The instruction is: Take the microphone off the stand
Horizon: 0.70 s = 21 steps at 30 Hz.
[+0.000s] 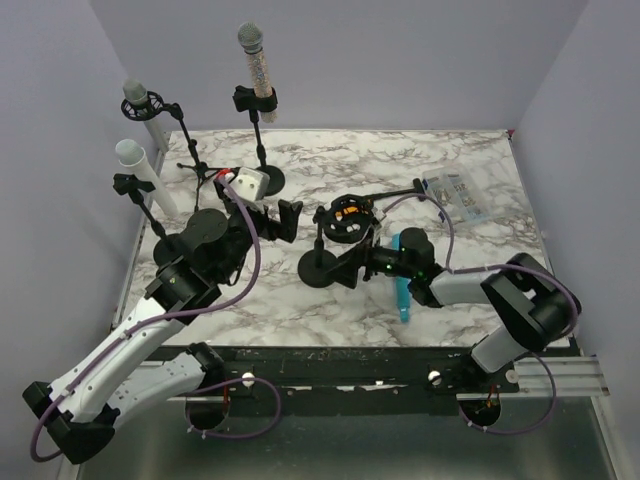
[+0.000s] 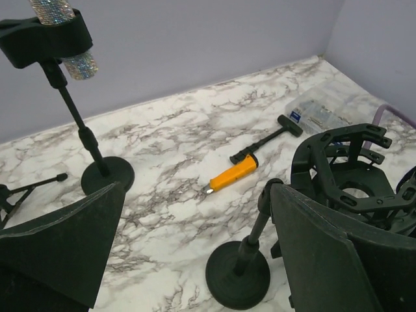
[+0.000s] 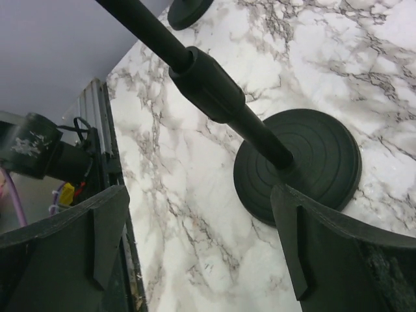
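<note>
The centre stand has a round black base [image 1: 318,270], a thin pole and a black shock-mount ring [image 1: 346,218] on top; the ring looks empty in the left wrist view [image 2: 344,170]. My left gripper [image 1: 280,222] is open and empty, just left of this stand; its base [image 2: 237,279] lies between the jaws in the left wrist view [image 2: 195,195]. My right gripper [image 1: 352,262] is open and empty, low beside the base [image 3: 299,162], with the pole [image 3: 208,88] crossing above it in the right wrist view [image 3: 200,195]. A glittery microphone [image 1: 256,58] stands clipped in the back stand.
A white microphone [image 1: 132,158] and a grey one in a shock mount [image 1: 137,96] stand at the far left. An orange-handled tool [image 2: 235,171] and a clear plastic box [image 1: 457,197] lie behind the centre stand. A blue object [image 1: 402,290] lies under my right arm.
</note>
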Motion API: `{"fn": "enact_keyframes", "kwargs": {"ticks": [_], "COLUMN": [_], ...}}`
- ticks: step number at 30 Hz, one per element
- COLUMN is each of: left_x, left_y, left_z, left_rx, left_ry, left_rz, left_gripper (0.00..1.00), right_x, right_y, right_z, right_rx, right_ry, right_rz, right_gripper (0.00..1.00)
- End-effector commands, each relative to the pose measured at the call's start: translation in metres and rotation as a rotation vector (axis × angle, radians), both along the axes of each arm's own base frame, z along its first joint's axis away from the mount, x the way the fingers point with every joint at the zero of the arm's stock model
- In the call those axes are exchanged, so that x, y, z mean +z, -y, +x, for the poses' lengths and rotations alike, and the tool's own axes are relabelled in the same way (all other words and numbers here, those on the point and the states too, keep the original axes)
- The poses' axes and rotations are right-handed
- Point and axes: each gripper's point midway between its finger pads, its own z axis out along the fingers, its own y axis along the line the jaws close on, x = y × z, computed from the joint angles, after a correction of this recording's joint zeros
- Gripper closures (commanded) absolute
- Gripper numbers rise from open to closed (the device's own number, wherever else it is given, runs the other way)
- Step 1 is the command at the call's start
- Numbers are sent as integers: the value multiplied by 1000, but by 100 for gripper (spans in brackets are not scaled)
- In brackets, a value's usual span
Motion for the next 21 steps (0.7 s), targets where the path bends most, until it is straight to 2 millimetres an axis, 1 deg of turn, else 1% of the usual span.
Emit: {"fn": "enact_keyframes", "kwargs": {"ticks": [1,4,5,7,9,12,13,16,19,21], "left_x": [13,10,12,9,3,-4,-7,-14,-22,-29], "left_y": [19,28,32,42,49,52,54,58,65,71], "left_z": [-5,-8,-11,-15,-14,-10,-9,-5,-1,1], "left_rx": [-85,-116,-145,-217,-277,-331,-352,-408,-463,-496], "left_ry": [-56,-145,-179,-276,-386,-524,-561,-669,-741,-792], "left_rz": [-28,-62,-87,-153,-235,-359,-385,-458,-506,-531], "left_gripper": [1,1,1,2,1,2,2,1,1,3], "right_x": [-13,-20,-23,-23,-24,-21,-14,5,27,33], "right_y": [20,41,49,63,76,86,87,95,96,101], "right_z": [-2,-15,-21,-31,-39,-50,-51,-44,-42,-39], "right_rx": [-121,-161,-174,-213,-259,-311,-327,-457,-470,-495], "right_ry": [-163,-253,-277,-308,-344,-387,-391,-435,-393,-367], "right_rz": [-158,-284,-323,-363,-379,-350,-320,-220,-160,-166], "right_gripper": [0,0,0,0,0,0,0,0,0,0]}}
